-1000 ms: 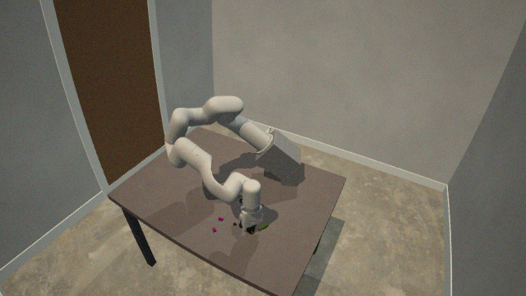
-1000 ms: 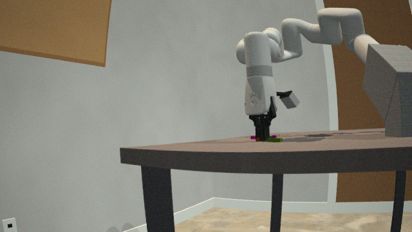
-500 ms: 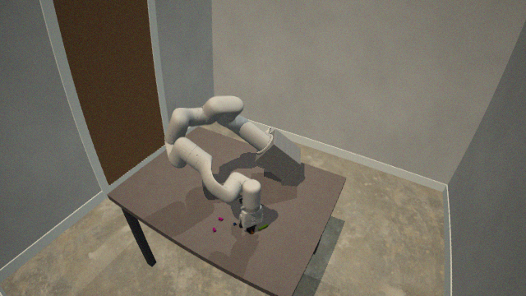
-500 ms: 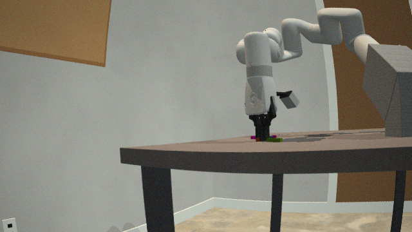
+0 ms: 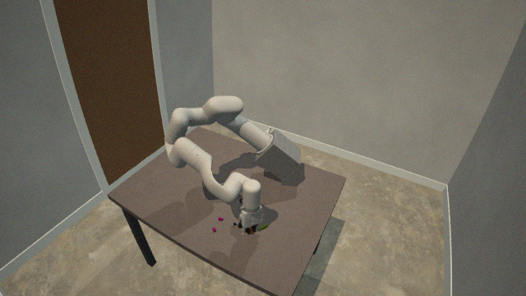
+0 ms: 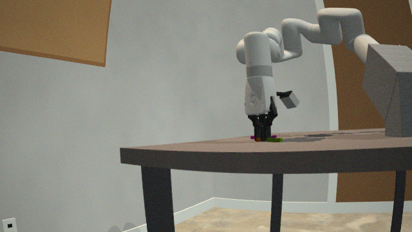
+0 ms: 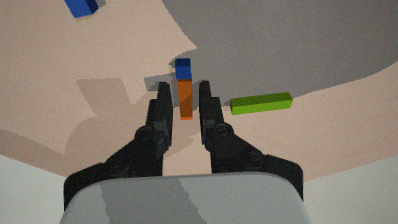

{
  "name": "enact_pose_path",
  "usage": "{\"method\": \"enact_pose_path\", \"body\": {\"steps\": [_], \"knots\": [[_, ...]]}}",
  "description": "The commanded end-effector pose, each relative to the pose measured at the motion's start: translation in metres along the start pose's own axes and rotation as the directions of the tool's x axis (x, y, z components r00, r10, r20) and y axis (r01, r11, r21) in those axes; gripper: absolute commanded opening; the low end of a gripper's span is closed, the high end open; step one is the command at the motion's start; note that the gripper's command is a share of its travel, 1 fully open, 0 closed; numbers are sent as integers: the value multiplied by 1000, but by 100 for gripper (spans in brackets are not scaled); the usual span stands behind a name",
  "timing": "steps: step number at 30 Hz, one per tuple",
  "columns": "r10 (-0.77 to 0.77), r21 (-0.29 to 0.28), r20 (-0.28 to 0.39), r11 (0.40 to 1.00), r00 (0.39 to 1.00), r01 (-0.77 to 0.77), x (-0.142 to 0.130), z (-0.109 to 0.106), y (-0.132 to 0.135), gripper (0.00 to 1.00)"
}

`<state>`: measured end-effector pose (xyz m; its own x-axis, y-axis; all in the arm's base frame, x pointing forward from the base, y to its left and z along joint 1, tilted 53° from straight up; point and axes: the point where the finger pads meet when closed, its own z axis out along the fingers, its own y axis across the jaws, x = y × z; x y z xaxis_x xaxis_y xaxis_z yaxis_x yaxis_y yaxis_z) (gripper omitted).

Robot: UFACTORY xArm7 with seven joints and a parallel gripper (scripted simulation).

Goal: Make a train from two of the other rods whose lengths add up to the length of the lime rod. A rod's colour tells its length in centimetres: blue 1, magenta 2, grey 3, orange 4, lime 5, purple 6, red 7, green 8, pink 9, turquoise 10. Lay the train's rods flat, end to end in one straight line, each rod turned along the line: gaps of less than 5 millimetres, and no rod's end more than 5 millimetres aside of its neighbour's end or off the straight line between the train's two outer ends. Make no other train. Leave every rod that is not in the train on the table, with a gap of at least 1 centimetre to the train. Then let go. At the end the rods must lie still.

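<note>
Between tool (image 5: 249,231) (image 6: 262,140) (image 7: 185,95) fingers: orange rod (image 5: 251,232) (image 6: 258,140) (image 7: 185,100) | blue rod (image 7: 183,69) adjoining | tool released
</note>
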<state>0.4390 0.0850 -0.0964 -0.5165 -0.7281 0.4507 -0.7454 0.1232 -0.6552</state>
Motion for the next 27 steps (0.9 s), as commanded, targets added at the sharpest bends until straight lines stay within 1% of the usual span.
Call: {"method": "enact_pose_path", "body": {"steps": [1,9,13,15,19,27], "knots": [[0,0,5,1000,1000,0,-2,-2,0,24],[0,0,5,1000,1000,0,-2,-3,0,24],[0,0,5,1000,1000,0,-2,-10,0,24],[0,0,5,1000,1000,0,-2,-10,0,24],[0,0,5,1000,1000,0,-2,-26,0,24],[0,0,5,1000,1000,0,-1,-69,0,24]]}}
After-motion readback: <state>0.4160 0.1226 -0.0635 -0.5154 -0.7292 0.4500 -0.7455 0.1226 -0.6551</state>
